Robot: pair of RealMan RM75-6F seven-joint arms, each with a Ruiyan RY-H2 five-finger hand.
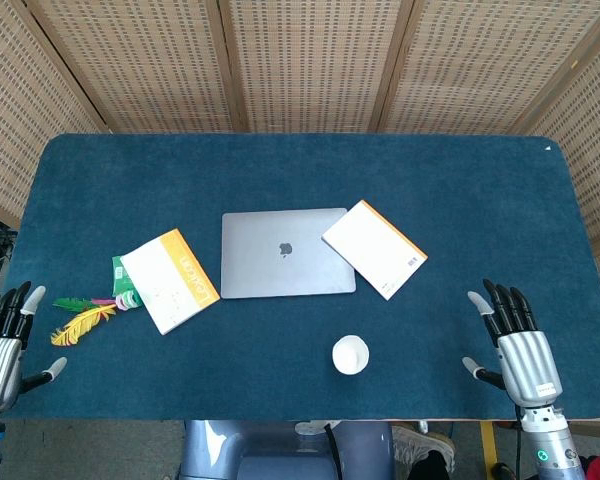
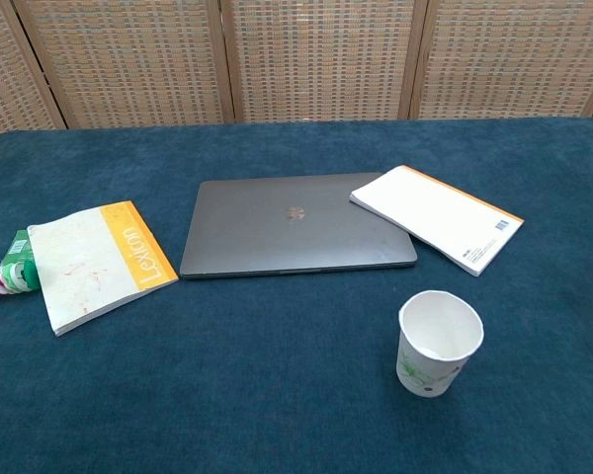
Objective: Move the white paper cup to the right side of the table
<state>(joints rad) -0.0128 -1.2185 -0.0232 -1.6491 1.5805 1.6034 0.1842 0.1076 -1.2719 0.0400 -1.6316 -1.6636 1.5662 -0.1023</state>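
The white paper cup (image 1: 350, 354) stands upright near the table's front edge, a little right of centre; the chest view shows the cup (image 2: 438, 342) empty, with a green print low on its side. My right hand (image 1: 513, 330) hovers open at the front right corner, well to the right of the cup, fingers spread and pointing away from me. At the front left corner my left hand (image 1: 5, 335) is open too, far from the cup. Neither hand appears in the chest view.
A closed grey laptop (image 1: 285, 253) lies mid-table behind the cup. A white notepad (image 1: 374, 248) overlaps its right edge. To the left lie an orange-and-white Lexicon notebook (image 1: 169, 280), a green item (image 1: 126, 280) and coloured feathers (image 1: 83, 318). The blue table cloth (image 1: 500, 200) covers the right side.
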